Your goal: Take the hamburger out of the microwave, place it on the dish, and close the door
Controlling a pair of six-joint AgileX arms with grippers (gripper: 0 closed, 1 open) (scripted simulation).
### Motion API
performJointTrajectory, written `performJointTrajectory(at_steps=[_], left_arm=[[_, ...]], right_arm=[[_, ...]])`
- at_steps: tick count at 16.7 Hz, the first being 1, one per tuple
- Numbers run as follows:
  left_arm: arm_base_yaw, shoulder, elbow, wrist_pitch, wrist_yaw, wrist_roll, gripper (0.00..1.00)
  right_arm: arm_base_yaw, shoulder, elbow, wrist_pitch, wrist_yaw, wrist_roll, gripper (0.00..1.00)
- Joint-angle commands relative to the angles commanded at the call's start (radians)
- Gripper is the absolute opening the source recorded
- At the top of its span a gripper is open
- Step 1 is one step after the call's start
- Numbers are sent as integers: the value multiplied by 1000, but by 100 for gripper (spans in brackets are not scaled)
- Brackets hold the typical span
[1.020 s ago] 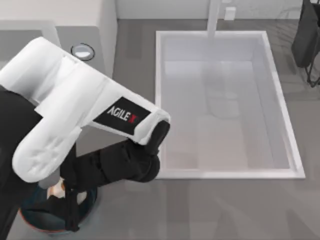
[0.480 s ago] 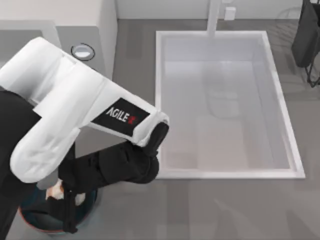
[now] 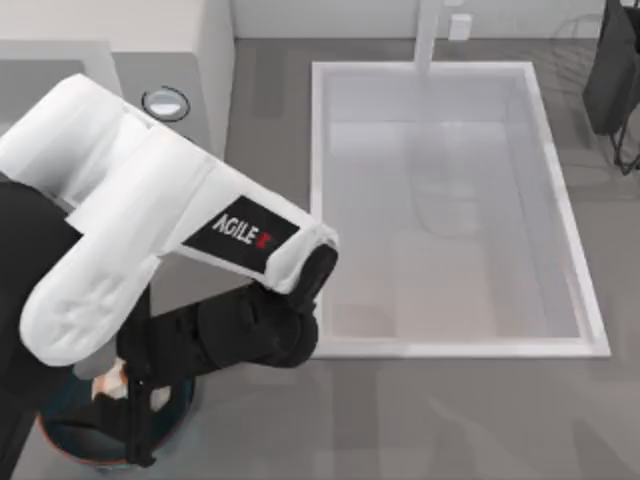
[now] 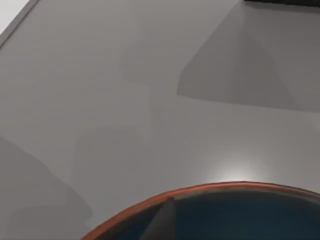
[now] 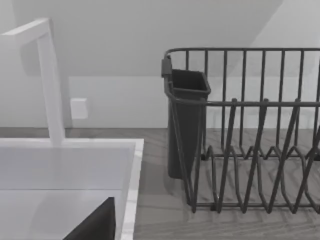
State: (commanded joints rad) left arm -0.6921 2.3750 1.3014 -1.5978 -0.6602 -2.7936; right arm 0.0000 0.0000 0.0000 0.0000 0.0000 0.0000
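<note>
The dark-blue dish (image 3: 66,438) with its reddish rim (image 4: 225,186) sits at the table's front left corner. My left gripper (image 3: 140,425) reaches down into it, shut on the cream and orange-brown hamburger (image 3: 111,382), which hangs just over the dish's far side. One dark fingertip (image 4: 162,222) shows above the dish's blue inside. The light-grey microwave (image 3: 190,70) stands at the back left, with one round knob (image 3: 165,102) showing. My left arm hides the door. My right gripper (image 5: 95,225) is parked facing the sink's far right corner.
A large white sink (image 3: 318,200) with a tall faucet (image 3: 428,35) fills the middle of the table. A dark wire dish rack (image 5: 250,150) with a cutlery cup (image 5: 187,125) stands at the back right. Bare grey counter runs along the front.
My left gripper drifted slightly down and left over the dish with the hamburger, then almost stopped. The right arm has not moved.
</note>
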Motion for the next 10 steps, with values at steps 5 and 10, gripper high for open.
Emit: performJointTrajectory(at_steps=[5,10], left_arm=[[0,0,0,0,0,0,100],[-23,-43,15,-19,-19,-42,100]], right_arm=[[0,0,0,0,0,0,100],[0,0,0,0,0,0,100]])
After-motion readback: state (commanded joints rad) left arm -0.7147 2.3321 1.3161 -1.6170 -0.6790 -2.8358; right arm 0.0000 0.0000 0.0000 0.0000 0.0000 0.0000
